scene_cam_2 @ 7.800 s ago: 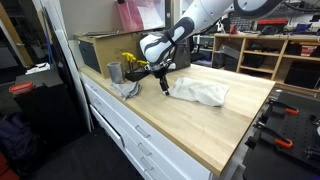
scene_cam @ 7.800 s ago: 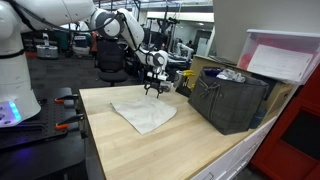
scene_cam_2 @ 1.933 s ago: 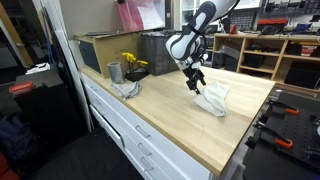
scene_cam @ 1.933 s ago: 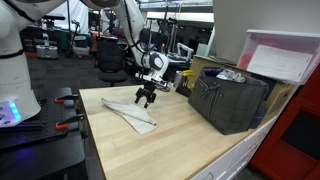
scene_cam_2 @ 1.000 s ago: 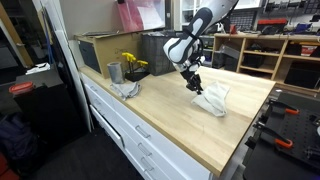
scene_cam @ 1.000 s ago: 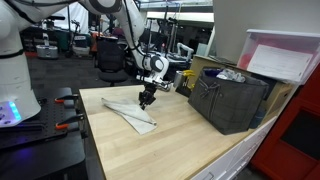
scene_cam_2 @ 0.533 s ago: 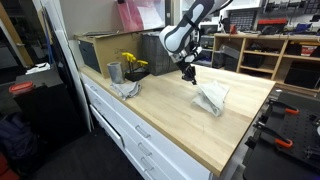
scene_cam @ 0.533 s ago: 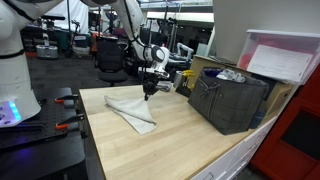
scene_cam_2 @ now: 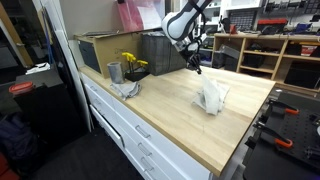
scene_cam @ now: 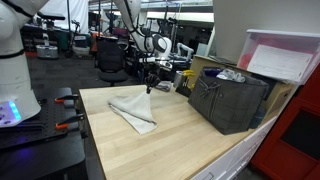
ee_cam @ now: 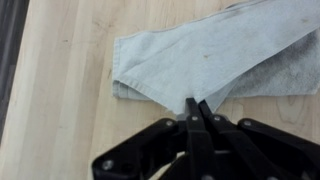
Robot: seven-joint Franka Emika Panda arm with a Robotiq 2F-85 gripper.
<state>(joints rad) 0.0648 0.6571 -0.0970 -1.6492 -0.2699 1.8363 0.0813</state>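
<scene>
1. The gripper [scene_cam: 150,89] was spread a second ago. Now its fingers are pressed together, and in the wrist view they look to be pinching the near edge of the grey cloth [ee_cam: 220,55], since the fabric draws into a little V right at the fingertips [ee_cam: 195,106].
2. The arm has come up a bit too. In both exterior views the gripper [scene_cam_2: 196,68] sits higher over the bench [scene_cam_2: 190,135] than it did a moment back.
3. The cloth [scene_cam: 133,112] changed shape with it. It was spread out wide and flat, and now it's narrower, with one side tented up toward the gripper while the rest lies on the wood.
4. My read is the grab took and one layer is being peeled open rather than the whole thing lifted. From the far cameras I can see the cloth rise to the fingertips.
5. Nothing else budged: the dark crate [scene_cam: 230,100] on the bench, the metal cup [scene_cam_2: 114,72] and the crumpled rag [scene_cam_2: 127,89] beside it.
</scene>
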